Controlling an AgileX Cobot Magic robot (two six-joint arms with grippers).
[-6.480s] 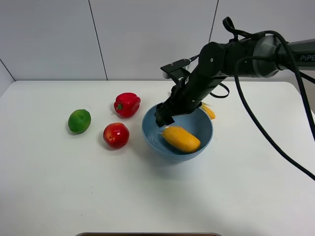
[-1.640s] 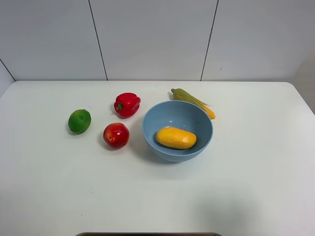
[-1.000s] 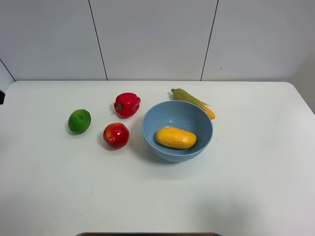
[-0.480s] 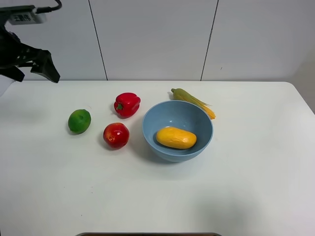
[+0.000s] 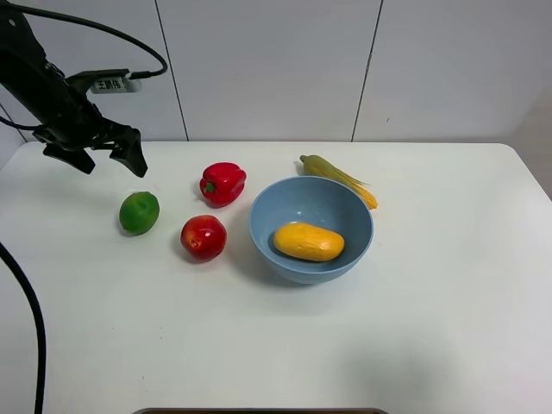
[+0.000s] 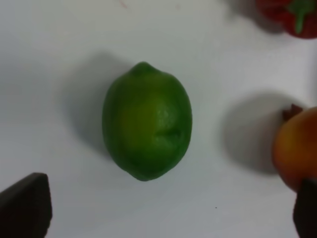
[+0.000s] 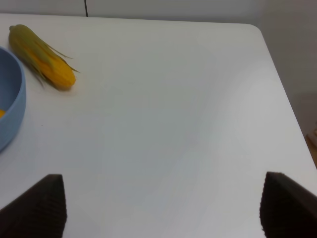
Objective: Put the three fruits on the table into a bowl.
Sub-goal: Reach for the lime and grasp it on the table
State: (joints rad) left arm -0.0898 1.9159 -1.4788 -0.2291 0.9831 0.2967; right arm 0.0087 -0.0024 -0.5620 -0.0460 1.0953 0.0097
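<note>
The table (image 5: 431,345) carries every item. The bowl (image 5: 321,205) stands upright, right of centre in the exterior view.

The left gripper (image 5: 112,166) hangs above the table just behind the lime, with its jaws spread fully wide and nothing held. The right gripper (image 7: 161,206) is outside the exterior view. Its own camera shows jaws apart over bare table, also empty.

The mango (image 5: 309,241) lies inside the bowl. The apple (image 5: 203,237) rests on the table just left of the bowl. The lime (image 5: 139,212) lies on the table near the apple, not touching it.

Step in hand, as judged: pick up the lime.

1. Descend with the lime centred between the fingers, as the left wrist view frames it.
2. Span its narrower width.
3. Close only once the fingertips pass below the widest part; a round, smooth fruit may roll or slip out.
4. Keep the finger on the apple's side clear of the apple.
</note>
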